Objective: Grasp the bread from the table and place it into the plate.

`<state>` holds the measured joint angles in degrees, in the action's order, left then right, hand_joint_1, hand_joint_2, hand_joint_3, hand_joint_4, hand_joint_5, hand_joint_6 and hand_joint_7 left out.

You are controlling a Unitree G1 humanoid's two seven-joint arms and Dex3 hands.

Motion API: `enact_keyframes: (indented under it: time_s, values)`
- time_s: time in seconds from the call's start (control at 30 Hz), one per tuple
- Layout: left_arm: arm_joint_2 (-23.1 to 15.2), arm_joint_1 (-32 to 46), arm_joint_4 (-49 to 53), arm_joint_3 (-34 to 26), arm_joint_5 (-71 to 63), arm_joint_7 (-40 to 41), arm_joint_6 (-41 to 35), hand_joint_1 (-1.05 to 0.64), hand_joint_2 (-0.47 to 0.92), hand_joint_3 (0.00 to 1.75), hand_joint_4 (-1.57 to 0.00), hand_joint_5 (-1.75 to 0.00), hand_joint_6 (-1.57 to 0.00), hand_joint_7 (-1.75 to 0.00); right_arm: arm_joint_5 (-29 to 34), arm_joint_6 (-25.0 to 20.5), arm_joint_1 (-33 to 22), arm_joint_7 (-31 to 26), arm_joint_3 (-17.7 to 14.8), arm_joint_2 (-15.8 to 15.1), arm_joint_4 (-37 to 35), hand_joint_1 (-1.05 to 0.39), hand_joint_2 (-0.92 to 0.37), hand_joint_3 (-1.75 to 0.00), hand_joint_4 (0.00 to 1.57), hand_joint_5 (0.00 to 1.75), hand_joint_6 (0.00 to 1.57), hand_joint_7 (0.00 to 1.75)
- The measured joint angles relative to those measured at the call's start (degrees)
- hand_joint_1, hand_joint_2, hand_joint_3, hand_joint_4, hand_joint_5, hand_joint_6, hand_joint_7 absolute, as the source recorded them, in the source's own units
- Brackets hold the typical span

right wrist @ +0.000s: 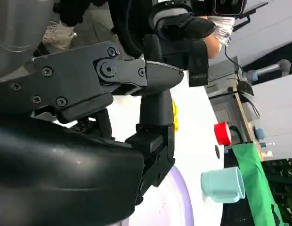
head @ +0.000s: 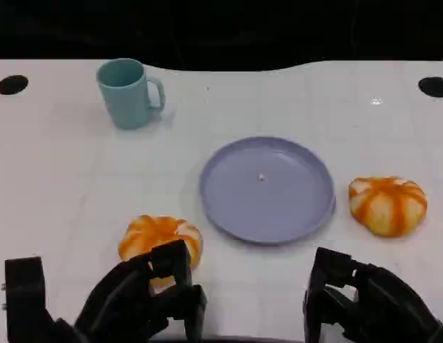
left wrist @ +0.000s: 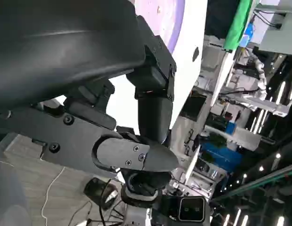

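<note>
Two breads and a plate on our tabletop (head: 64, 186)

Our left robot hand (head: 146, 296) hovers closed-fingered just before the left bread (head: 161, 239); the purple plate (head: 268, 189) sits centre, another bread (head: 388, 205) beside it; our right robot hand (head: 354, 300) holds nothing, fingers nearly closed.

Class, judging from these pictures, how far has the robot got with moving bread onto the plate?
Nothing is done yet: the round lavender plate holds nothing. In hand: the left hand hovers near one orange-striped bread roll, with no visible grasp. Left: grasping and placing it. A second striped roll sits beside the plate, ahead of the right hand.
</note>
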<state>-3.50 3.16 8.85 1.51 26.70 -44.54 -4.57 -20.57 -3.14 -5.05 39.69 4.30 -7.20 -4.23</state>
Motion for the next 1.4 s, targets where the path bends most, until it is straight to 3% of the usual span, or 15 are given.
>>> enact_keyframes:
  time_s: [0.77, 0.97, 1.03, 1.13, 1.17, 1.3, 1.4]
  values:
    - [0.26, -0.10, 0.33, -0.22, 0.00, -0.28, 1.77, -0.65, 0.92, 0.21, -0.82, -1.75, -0.58, -1.75, -0.03, -0.08, 0.27, -0.04, -0.02, 0.03, -0.05, -0.50, -0.92, -0.42, 0.58, 1.75, 0.43, 1.68]
    - [1.80, 0.16, -0.36, -1.38, -0.09, 1.35, 4.84, -0.66, 0.92, 0.19, -0.60, -1.75, -0.53, -1.40, -0.01, 0.25, 0.40, 0.05, -0.01, 0.05, -0.18, -0.49, -0.92, -0.42, 0.59, 1.75, 0.43, 1.68]
    - [1.80, 0.24, -1.22, -1.43, -0.95, 1.71, 6.64, -0.66, 0.92, 0.17, -0.46, -1.60, -0.43, -1.15, -0.02, 0.24, 0.40, 0.04, -0.01, 0.05, -0.18, -0.49, -0.92, -0.42, 0.59, 1.75, 0.43, 1.68]
    - [1.47, 0.24, -2.86, -1.48, -4.51, 3.79, 10.66, -0.60, 0.92, 0.18, -0.45, -1.25, -0.47, -0.58, -0.03, 0.25, 0.40, 0.08, -0.01, 0.06, -0.18, -0.48, -0.92, -0.42, 0.59, 1.75, 0.43, 1.68]
    - [1.21, 0.21, -3.44, -1.51, -6.31, 4.88, 12.56, -0.58, 0.92, 0.19, -0.45, -1.19, -0.47, -0.47, -0.03, 0.25, 0.40, 0.08, 0.00, 0.06, -0.18, -0.48, -0.92, -0.42, 0.59, 1.75, 0.43, 1.68]
    - [-1.49, -0.41, -4.49, -1.70, -14.28, 8.72, 20.98, -0.64, 0.92, 0.18, -0.42, -1.02, -0.45, -0.16, 0.06, 0.30, 0.40, 0.04, 0.01, 0.07, -0.18, -0.48, -0.92, -0.42, 0.59, 1.75, 0.44, 1.67]
    - [-4.52, -1.46, -5.27, -1.74, -20.71, 11.87, 25.16, -0.66, 0.92, 0.12, -0.42, -0.82, -0.42, -0.04, 0.08, 0.31, 0.42, 0.03, 0.15, 0.08, -0.18, -0.49, -0.92, -0.42, 0.59, 1.75, 0.44, 1.67]
